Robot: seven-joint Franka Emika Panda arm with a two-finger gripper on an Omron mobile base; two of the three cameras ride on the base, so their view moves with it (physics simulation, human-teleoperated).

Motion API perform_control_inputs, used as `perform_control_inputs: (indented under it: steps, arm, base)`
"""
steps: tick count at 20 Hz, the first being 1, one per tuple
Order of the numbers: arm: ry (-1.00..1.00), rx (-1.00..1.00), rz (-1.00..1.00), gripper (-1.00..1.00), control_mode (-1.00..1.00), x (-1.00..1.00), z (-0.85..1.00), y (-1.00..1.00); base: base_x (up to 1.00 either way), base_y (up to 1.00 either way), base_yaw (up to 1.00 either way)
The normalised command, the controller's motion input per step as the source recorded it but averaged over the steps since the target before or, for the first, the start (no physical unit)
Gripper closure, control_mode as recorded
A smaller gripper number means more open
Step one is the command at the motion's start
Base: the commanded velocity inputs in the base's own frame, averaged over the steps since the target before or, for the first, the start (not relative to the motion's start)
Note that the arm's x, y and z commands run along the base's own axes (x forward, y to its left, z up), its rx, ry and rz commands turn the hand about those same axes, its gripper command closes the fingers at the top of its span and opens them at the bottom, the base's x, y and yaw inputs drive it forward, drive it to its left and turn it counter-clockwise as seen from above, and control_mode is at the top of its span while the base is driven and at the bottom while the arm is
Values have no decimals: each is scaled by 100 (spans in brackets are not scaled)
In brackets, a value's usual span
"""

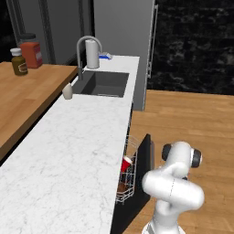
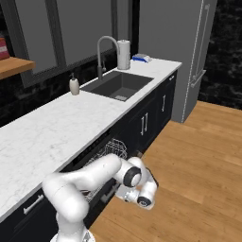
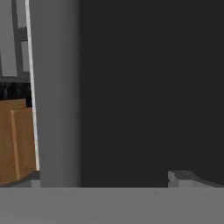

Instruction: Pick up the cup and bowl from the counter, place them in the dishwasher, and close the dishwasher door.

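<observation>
Here, you find the cup (image 1: 126,163) already in the white wire rack (image 1: 128,176) of the dishwasher (image 1: 137,183), lying tilted with its white inside turned away from the desk side. Just below it in the same rack sits the bowl (image 1: 122,187), a dark brown shape partly hidden behind the wires. The rack pokes out past the desk (image 1: 68,155) edge, and the dishwasher door (image 1: 145,167) stands nearly upright just beside it, not fully shut against the cabinet front.

In the right base view you see the arm folded low in front of the dark cabinets, its wrist down by the door (image 2: 106,191) with the rack (image 2: 111,151) visible behind it. The hand view looks straight at a flat black surface (image 3: 153,87) very close up, with one light grey fingertip (image 3: 179,178) at the lower right. The end effector (image 2: 124,191) is spread to its widest and holds nothing that you can see; its fingers are hard to make out from the base cameras.

Farther along the desk you have the sink (image 1: 103,84) with its curved faucet (image 1: 86,48), and a small soap bottle (image 1: 67,91) just beside the basin. The wooden floor (image 1: 192,119) stretches off to the right.
</observation>
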Motion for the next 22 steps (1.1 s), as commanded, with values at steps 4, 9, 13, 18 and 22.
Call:
perform_control_inputs:
  steps: [4,9,13,18,22]
  arm:
    - [-17,0,0,-100,-100,49,45,100]
    - [-13,0,0,-100,-100,51,36,100]
    - [-9,0,0,-100,-100,45,18,100]
    - [-8,0,0,-100,-100,38,7,100]
    - [-7,0,0,-100,-100,35,3,100]
  base:
    - [0,0,0]
    - [0,0,0]
    - [0,0,0]
    - [0,0,0]
    - [0,0,0]
